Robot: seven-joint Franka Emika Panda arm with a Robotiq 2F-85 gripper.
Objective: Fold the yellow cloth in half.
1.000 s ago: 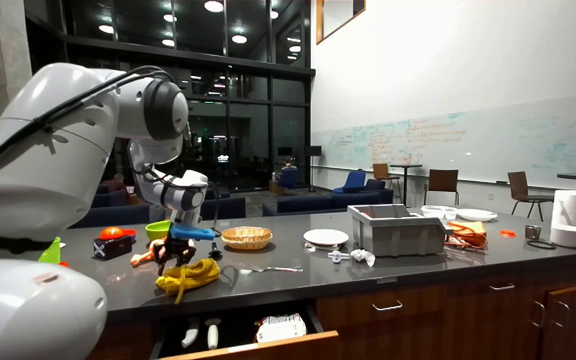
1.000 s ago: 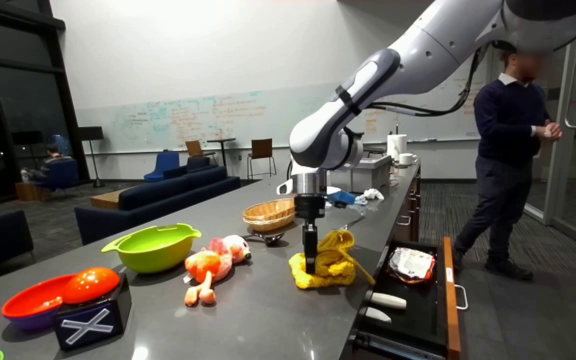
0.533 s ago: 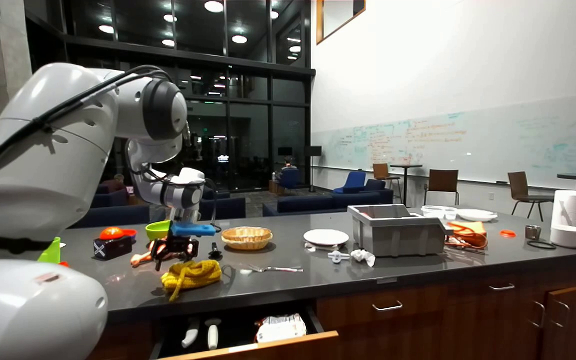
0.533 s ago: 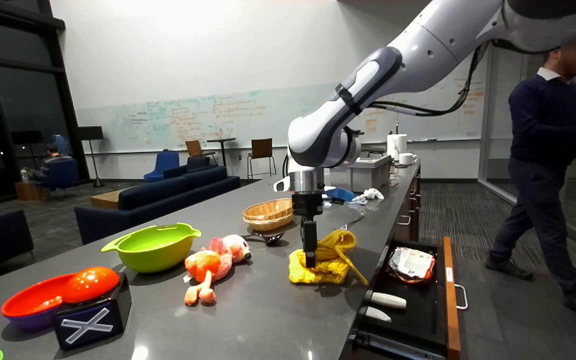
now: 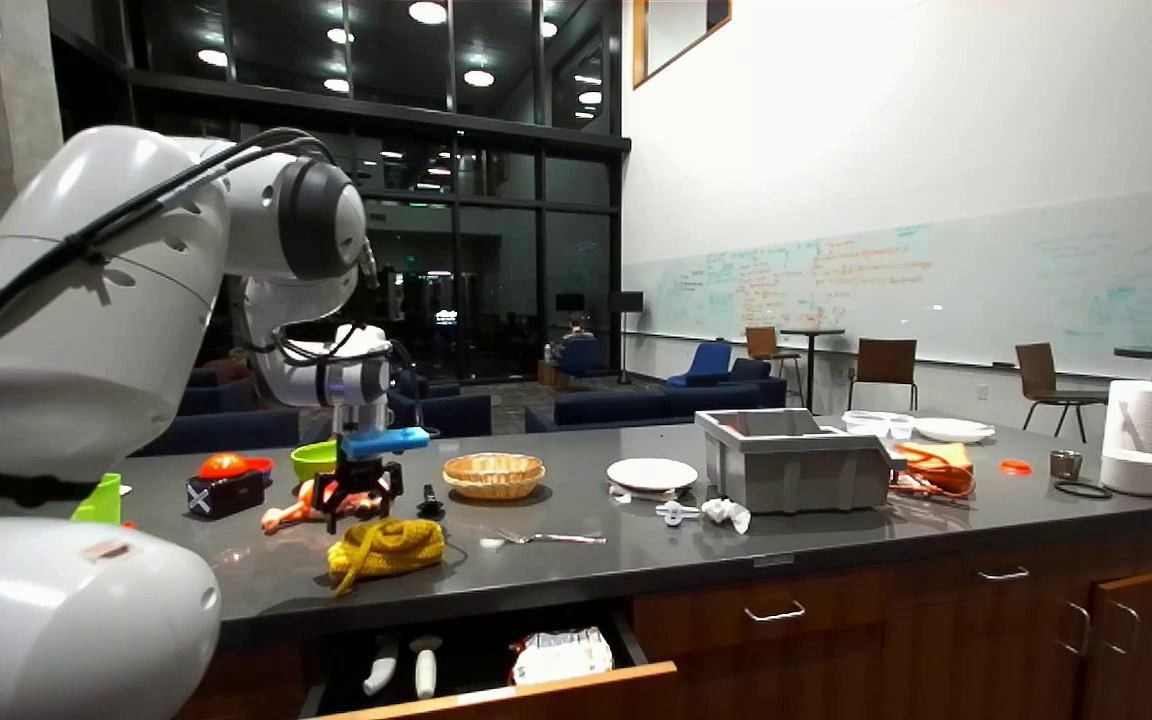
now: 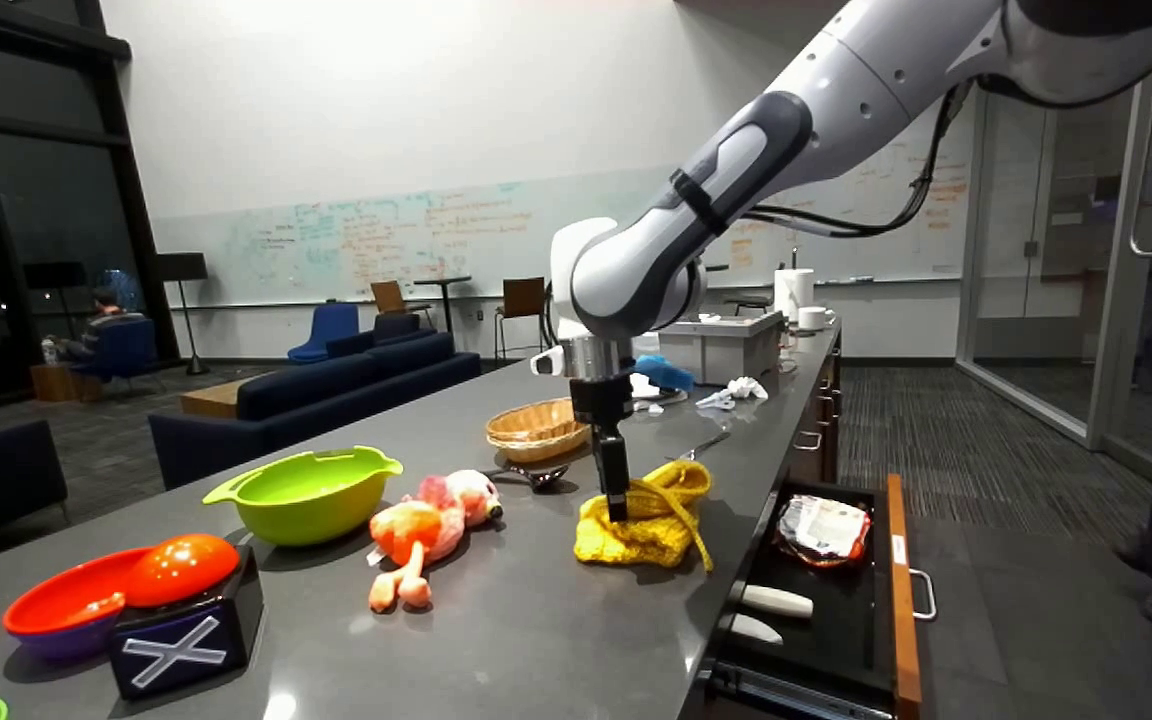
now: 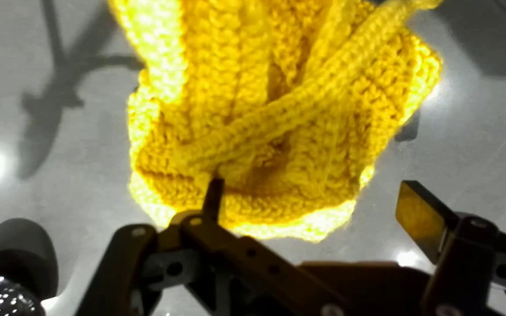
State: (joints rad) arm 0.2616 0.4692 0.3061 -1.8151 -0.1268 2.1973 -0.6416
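Observation:
The yellow cloth (image 5: 391, 550), a thick knit, lies bunched and doubled over on the grey counter near its front edge. A narrow strap crosses its top in the wrist view, where the cloth (image 7: 244, 114) fills the upper middle. My gripper (image 7: 312, 191) is open, its fingers wide apart with nothing held between them. In an exterior view the gripper (image 5: 360, 515) hangs just above and behind the cloth. Seen side-on, its fingertips (image 6: 617, 512) overlap the cloth (image 6: 646, 540); the gap between them cannot be judged there.
An open drawer (image 6: 841, 600) juts out below the cloth's edge of the counter. Close by are a pink plush flamingo (image 6: 426, 530), a black ladle (image 6: 541, 475), a wicker basket (image 5: 493, 477) and a fork (image 5: 556, 538). A green bowl (image 6: 316, 500) stands farther off.
My gripper has opened, risen and drawn back from the cloth. The cloth's strap has settled lower and closer in. A person in the background has walked off to the right.

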